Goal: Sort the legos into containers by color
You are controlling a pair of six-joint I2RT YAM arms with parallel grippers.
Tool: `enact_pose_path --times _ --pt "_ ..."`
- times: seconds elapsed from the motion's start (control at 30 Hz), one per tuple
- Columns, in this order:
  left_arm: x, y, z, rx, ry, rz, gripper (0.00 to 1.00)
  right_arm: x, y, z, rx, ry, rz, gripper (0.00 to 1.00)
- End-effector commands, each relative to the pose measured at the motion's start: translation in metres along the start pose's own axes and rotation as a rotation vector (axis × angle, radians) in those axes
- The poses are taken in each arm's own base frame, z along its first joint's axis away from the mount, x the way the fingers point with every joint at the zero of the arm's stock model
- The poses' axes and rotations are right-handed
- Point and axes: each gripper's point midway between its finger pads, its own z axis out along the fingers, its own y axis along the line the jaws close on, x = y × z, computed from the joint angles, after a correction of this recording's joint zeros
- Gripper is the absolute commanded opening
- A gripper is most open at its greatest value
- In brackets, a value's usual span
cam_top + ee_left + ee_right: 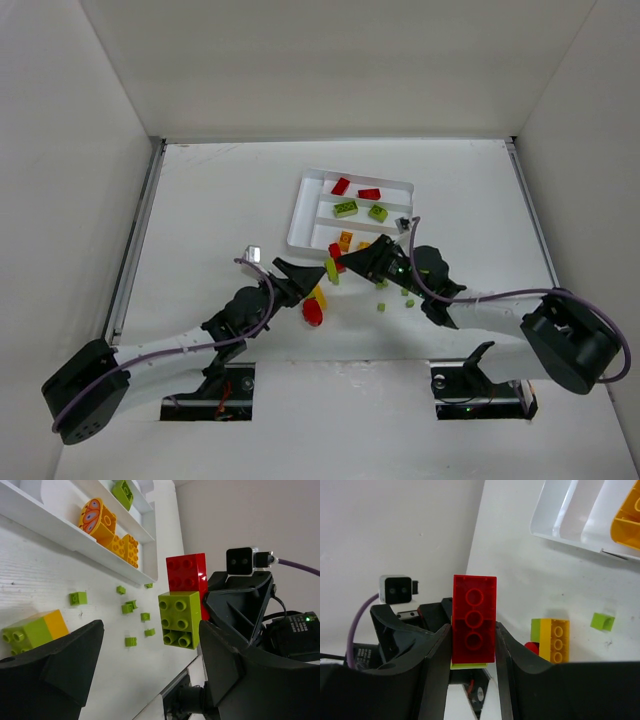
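**Right gripper** (472, 630): fingers closed flat against both long sides of a red brick (474, 625), which it holds clear of the table (200, 200), just off the near left corner of the tray (300, 215).

**Green brick** (180, 617): lime, stuck to one face of the red brick and carried with it.

**Left gripper** (150, 630): fingers spread wide, one on each side of the green brick. The left finger is well apart from it. The right finger is close beside it, and whether they touch cannot be told.

**Tray**: white, divided into slots, lying on the far half of the table near its middle.
- Far slot: two red bricks (340, 186).
- Middle slot: two green bricks (346, 208).
- Near slot: orange bricks (122, 547).

**Loose on the table, near the tray's near side:**
- A yellow-and-green brick (32, 630).
- A red piece (312, 312) toward the near edge.
- Several small green studs (78, 598), scattered.
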Motion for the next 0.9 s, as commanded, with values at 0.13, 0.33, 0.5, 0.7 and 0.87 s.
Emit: enact_pose_path --times 0.13,0.33,0.5,0.7,0.87 --pt "-0.023 -0.046 0.003 0.172 -0.088 -0.084 0.71 -0.01 0.049 0.017 -0.185 -0.025 0.092 0.35" --pt "-0.025 -0.05 0.006 0.178 -0.095 -0.079 0.57 -0.004 0.051 0.022 -0.221 -0.002 0.154 0.35" --pt "-0.025 -0.05 0.008 0.182 -0.099 -0.083 0.53 -0.003 0.052 0.024 -0.252 0.006 0.197 0.35" --pt "-0.027 -0.051 0.008 0.192 -0.107 -0.083 0.42 0.0 0.051 0.027 -0.27 0.02 0.232 0.35" --pt "-0.03 -0.053 0.009 0.199 -0.115 -0.086 0.25 0.002 0.048 0.027 -0.271 0.025 0.242 0.35"
